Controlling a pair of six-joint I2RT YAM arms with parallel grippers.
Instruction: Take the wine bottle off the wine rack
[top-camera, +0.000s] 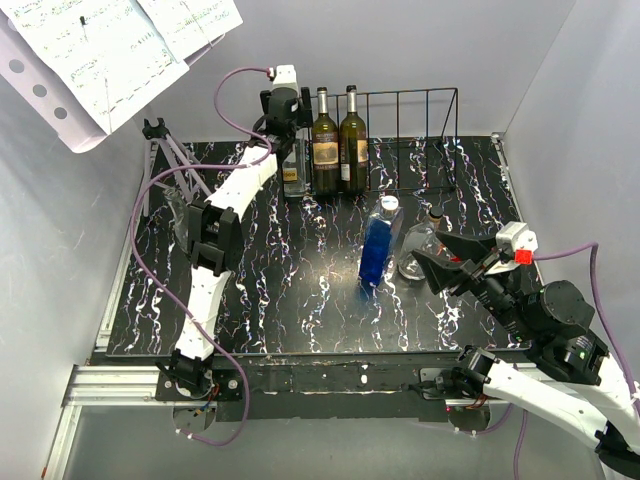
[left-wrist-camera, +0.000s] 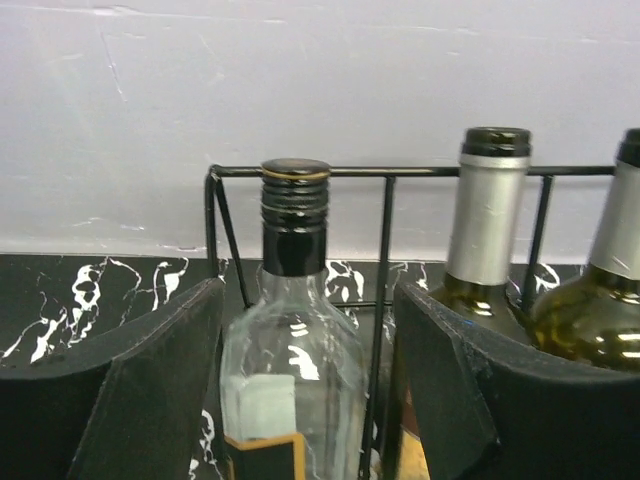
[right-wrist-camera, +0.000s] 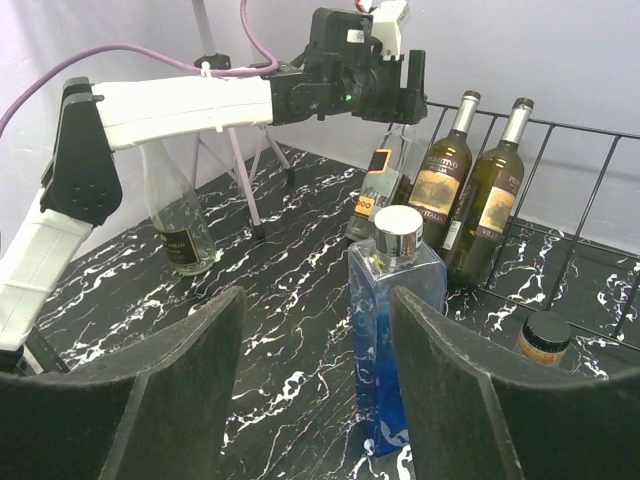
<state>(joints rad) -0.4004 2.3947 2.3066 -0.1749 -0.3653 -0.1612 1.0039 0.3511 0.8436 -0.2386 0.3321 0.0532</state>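
A robotics lab test cell: plain grey walls box in a black marbled tabletop. A white left arm and right arm are bolted to an aluminium rail along its near edge, trailing purple cables.

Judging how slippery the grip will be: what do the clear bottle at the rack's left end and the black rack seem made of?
Clear bottle with black screw cap: looks like glossy glass, see-through with sharp highlights; the ribbed cap may be metal or plastic. Black wire rack: thin rods, probably coated metal, with a dull sheen.
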